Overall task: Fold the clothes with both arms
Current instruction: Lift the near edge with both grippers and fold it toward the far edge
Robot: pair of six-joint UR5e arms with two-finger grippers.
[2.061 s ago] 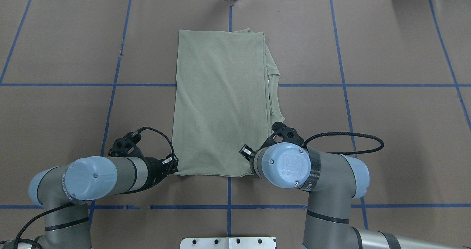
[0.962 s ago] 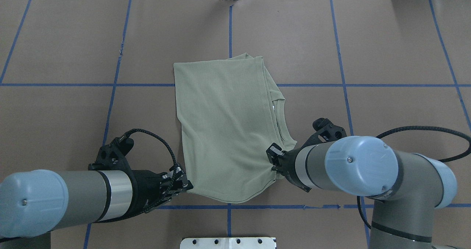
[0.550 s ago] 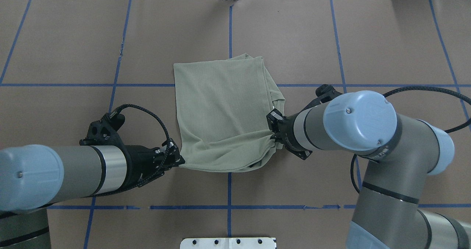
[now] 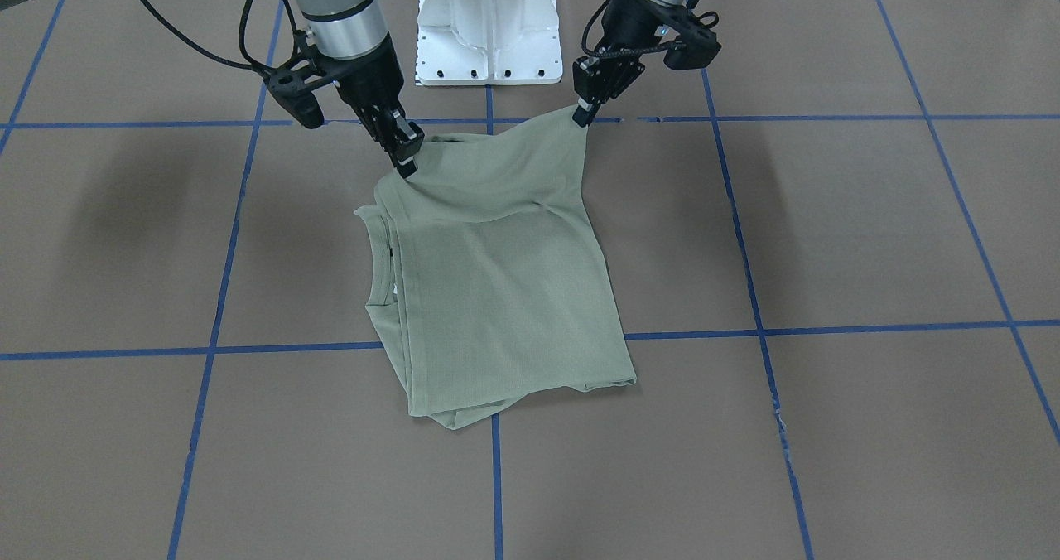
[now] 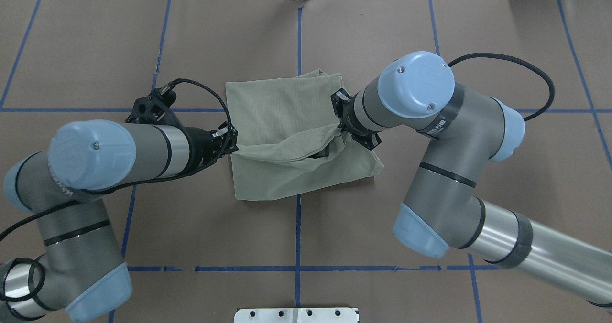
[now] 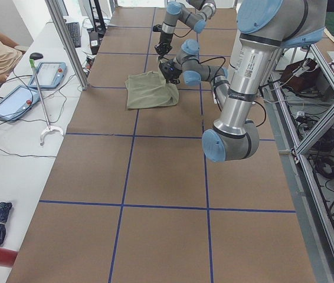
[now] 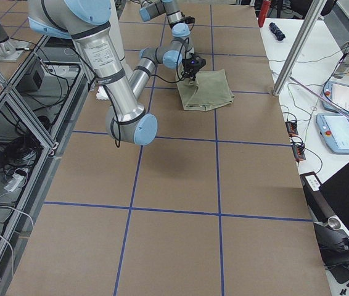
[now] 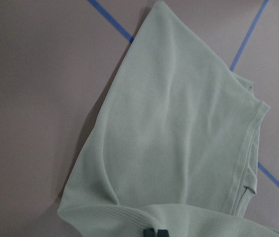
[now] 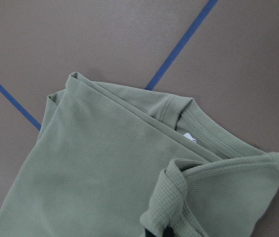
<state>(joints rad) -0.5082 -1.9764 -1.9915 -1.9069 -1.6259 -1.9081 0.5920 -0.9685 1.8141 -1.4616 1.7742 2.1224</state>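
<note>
The shirt [image 4: 497, 287] is a sage-green ribbed knit, folded into a rough rectangle. It lies on the brown table [image 4: 828, 212] at the middle of the front-facing view, across a crossing of blue tape lines [image 4: 745, 329]. The part lower in that frame rests flat. The upper edge is raised off the table and hangs as a sagging band between the two grippers.

The left gripper [image 4: 583, 115], at the shirt's upper right in that view, is clamped on one raised corner, which is drawn up into a point. The right gripper [image 4: 406, 165], at its upper left, is pinched tight on the other corner, where the cloth bunches.

Down the shirt's left side in that frame the layered edges show, with the round ribbed collar [image 4: 383, 262] and a bit of white tag [image 4: 394, 288] inside it. From overhead, the raised band crosses the shirt's middle with soft creases and a dark gap under it. The right wrist view shows the collar's rib, the tag and a twisted roll of fabric at the frame's bottom edge.
</note>
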